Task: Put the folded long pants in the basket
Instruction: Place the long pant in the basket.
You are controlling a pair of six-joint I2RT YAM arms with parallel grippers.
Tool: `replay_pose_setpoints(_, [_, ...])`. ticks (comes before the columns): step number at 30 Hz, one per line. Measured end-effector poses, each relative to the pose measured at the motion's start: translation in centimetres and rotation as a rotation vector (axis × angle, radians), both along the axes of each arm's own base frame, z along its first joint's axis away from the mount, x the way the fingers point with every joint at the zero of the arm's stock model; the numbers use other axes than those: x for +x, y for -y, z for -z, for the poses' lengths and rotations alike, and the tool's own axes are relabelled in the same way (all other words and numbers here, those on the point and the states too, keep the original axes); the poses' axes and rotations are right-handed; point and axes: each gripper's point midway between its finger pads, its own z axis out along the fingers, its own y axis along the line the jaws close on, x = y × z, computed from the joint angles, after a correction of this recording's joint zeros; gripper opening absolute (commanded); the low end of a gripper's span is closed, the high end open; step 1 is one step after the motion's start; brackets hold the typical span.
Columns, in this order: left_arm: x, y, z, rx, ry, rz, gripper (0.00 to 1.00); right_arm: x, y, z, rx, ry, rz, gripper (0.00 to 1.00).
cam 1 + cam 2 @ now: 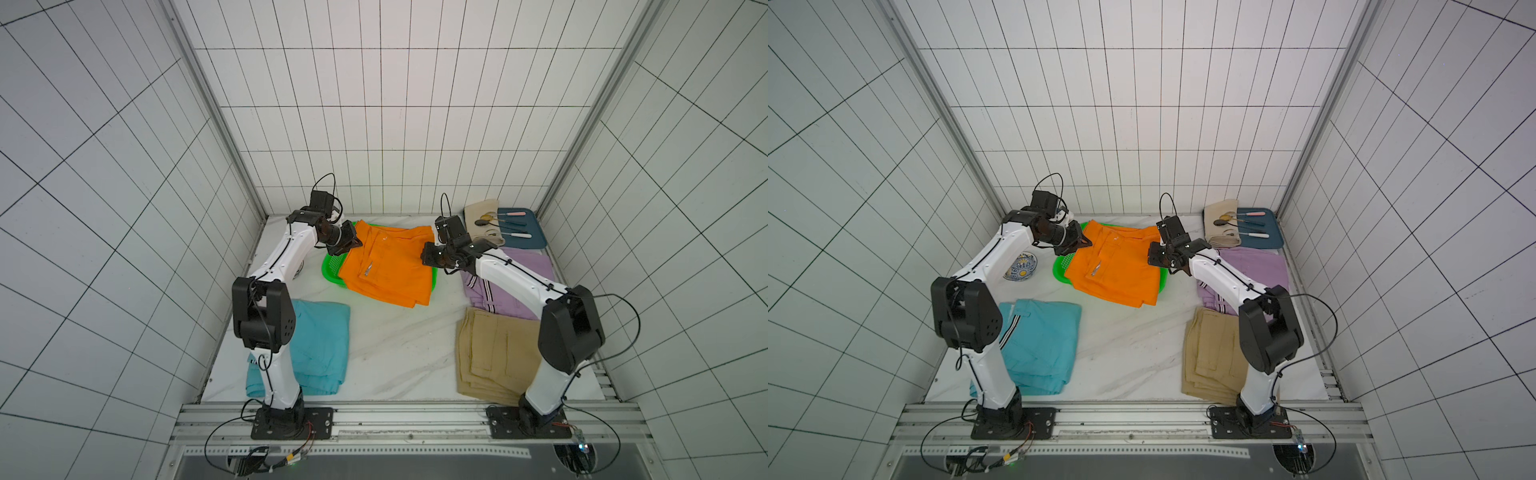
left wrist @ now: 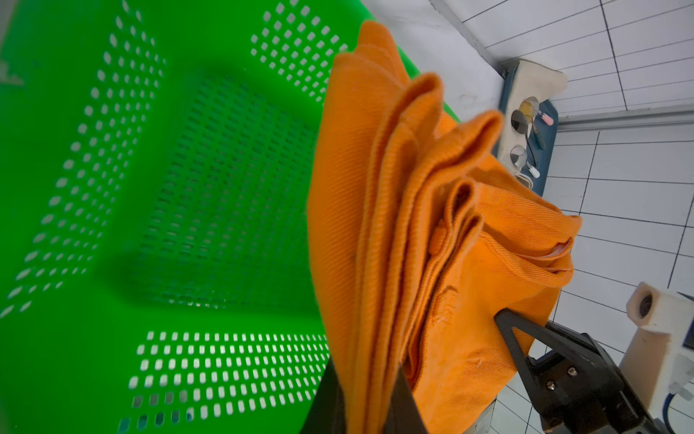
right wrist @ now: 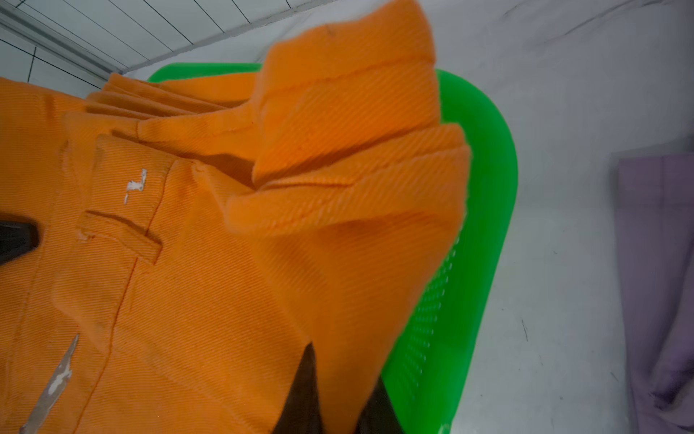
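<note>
Where white tiled walls close in on three sides, a white marble table holds everything. There are four folded pants: orange pants, blue pants, tan pants and lilac pants. There is one green basket, one blue tray, one cream cloth with spoons on it, and one bowl. The left gripper and the right gripper each pinch a side of the orange pants, which are spread over the basket and hang past its near edge. The other three lie flat on the table.
</note>
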Motion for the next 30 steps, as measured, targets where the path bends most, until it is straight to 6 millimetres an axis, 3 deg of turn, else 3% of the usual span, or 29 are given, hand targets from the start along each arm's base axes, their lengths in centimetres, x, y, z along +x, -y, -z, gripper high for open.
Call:
replay_pose_setpoints(6, [3.4,0.0,3.8,0.045,-0.018,0.017,0.00,2.8,-0.3,2.8,-0.014,-0.022,0.022,0.00])
replay_pose_setpoints(11, [3.8,-1.2,9.0,0.074,-0.116,-0.010,0.00,4.0,-0.9,6.0,-0.040,-0.092,0.026,0.00])
replay_pose_setpoints(14, [3.3,-1.9,10.5,0.080,-0.151,-0.021,0.00,4.2,-1.4,7.9,-0.043,-0.140,0.014,0.00])
replay_pose_setpoints(18, [3.1,-1.9,11.4,0.078,-0.146,-0.025,0.00,5.2,-1.0,8.0,-0.025,-0.166,0.016,0.00])
replay_pose_setpoints(28, [1.4,0.9,11.2,0.051,-0.083,-0.031,0.00,6.7,1.8,7.8,-0.028,-0.200,-0.016,0.00])
replay_pose_setpoints(30, [1.6,0.9,11.2,0.064,-0.072,-0.031,0.00,6.7,1.9,7.8,-0.035,-0.195,-0.024,0.13])
